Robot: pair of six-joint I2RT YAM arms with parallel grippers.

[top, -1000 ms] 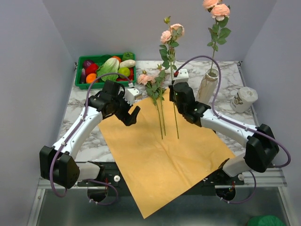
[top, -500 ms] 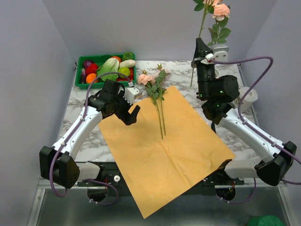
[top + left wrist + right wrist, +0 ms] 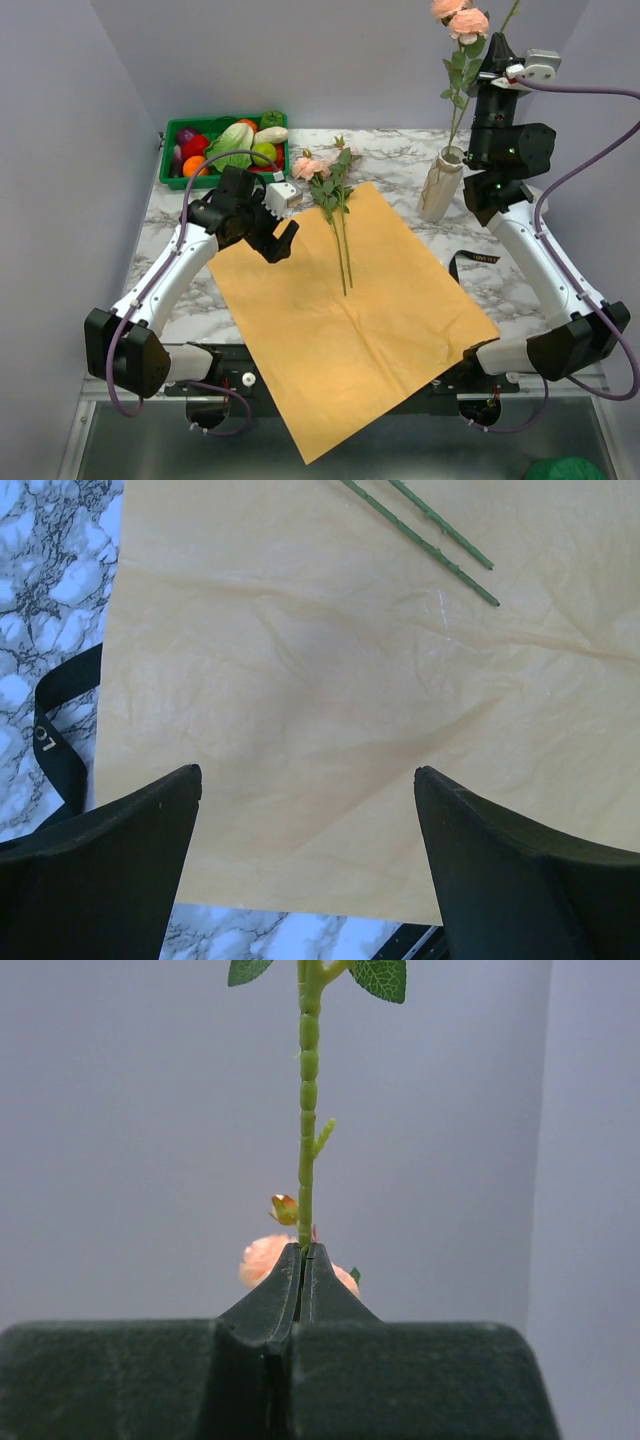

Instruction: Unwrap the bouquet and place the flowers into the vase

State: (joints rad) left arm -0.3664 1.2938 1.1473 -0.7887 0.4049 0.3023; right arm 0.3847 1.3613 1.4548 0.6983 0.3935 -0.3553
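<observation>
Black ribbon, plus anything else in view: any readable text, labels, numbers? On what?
"LO": white print on the black ribbon, left wrist view. It lies sideways and is cut off where the band curves, so the reading is uncertain.
The same ribbon in the top view has white lettering too small to read.
Paper sheet, vase, green crate: no text visible.

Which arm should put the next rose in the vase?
Right: the right gripper is shut on a rose stem near the vase; the left gripper is open over the paper.
</observation>
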